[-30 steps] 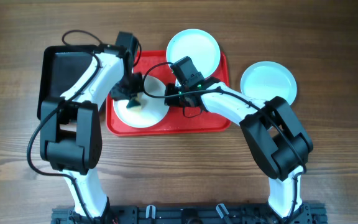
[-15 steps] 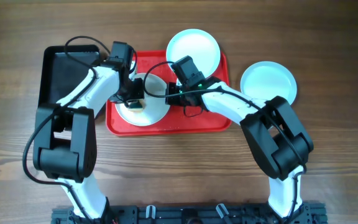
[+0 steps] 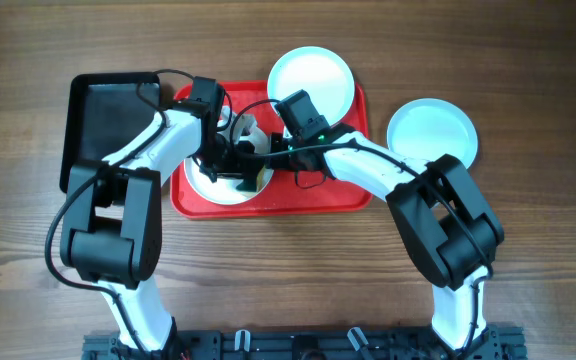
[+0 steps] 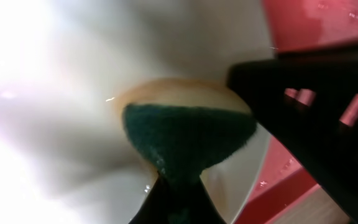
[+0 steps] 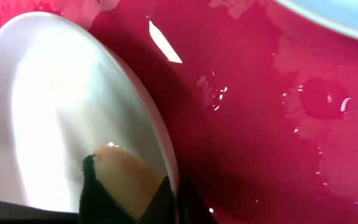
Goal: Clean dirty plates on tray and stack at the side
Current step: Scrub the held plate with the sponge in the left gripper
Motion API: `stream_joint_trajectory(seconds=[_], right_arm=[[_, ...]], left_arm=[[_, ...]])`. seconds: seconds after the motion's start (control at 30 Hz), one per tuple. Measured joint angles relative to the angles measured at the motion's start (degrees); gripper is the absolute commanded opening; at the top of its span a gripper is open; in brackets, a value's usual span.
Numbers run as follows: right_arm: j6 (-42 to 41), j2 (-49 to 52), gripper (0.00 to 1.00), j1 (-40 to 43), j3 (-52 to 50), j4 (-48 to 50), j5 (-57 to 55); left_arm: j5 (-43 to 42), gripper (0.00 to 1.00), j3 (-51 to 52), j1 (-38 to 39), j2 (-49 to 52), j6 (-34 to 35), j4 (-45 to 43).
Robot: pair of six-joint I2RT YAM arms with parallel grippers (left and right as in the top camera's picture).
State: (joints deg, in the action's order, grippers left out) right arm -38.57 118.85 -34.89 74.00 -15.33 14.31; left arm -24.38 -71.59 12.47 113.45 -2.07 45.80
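Note:
A red tray (image 3: 318,190) lies mid-table. One pale plate (image 3: 208,180) sits tilted in the tray's left part. My right gripper (image 3: 266,150) is shut on its right rim, with a finger on each side of the rim in the right wrist view (image 5: 176,200). My left gripper (image 3: 236,165) is shut on a green and yellow sponge (image 3: 256,178) and presses it on this plate (image 4: 55,93). The sponge (image 4: 185,134) also shows in the right wrist view (image 5: 120,180). A second plate (image 3: 311,80) lies at the tray's back right. A third plate (image 3: 431,132) lies on the table to the right.
A black, deeper tray (image 3: 108,110) stands left of the red tray, next to my left arm. The red tray's floor (image 5: 260,124) is wet with drops and smears. My left arm crosses over the tray's left half, my right arm over its right half. Wooden table all around.
My left gripper has swept the sponge to the right across the tilted plate, from its left part to near its right rim. The right gripper has kept its hold on the rim.

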Motion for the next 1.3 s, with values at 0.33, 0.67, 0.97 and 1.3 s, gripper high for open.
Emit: stream_joint_trajectory(seconds=[0.33, 0.67, 0.97, 1.3], right_arm=[[-0.5, 0.1, 0.04, -0.7, 0.0, 0.6, 0.7], [-0.5, 0.1, 0.04, -0.7, 0.1, 0.2, 1.2], [-0.7, 0.1, 0.04, -0.3, 0.2, 0.0, 1.7], [-0.5, 0.1, 0.04, 1.1, 0.4, -0.6, 0.7]], left_arm=[[20.8, 0.04, -1.0, -0.3, -1.7, 19.3, 2.6], [36.2, 0.04, -2.0, -0.9, -1.4, 26.5, 6.8], [34.7, 0.04, -2.8, -2.1, -0.7, 21.6, 0.3], [19.9, 0.04, -2.8, -2.8, -0.4, 12.8, -8.0]])
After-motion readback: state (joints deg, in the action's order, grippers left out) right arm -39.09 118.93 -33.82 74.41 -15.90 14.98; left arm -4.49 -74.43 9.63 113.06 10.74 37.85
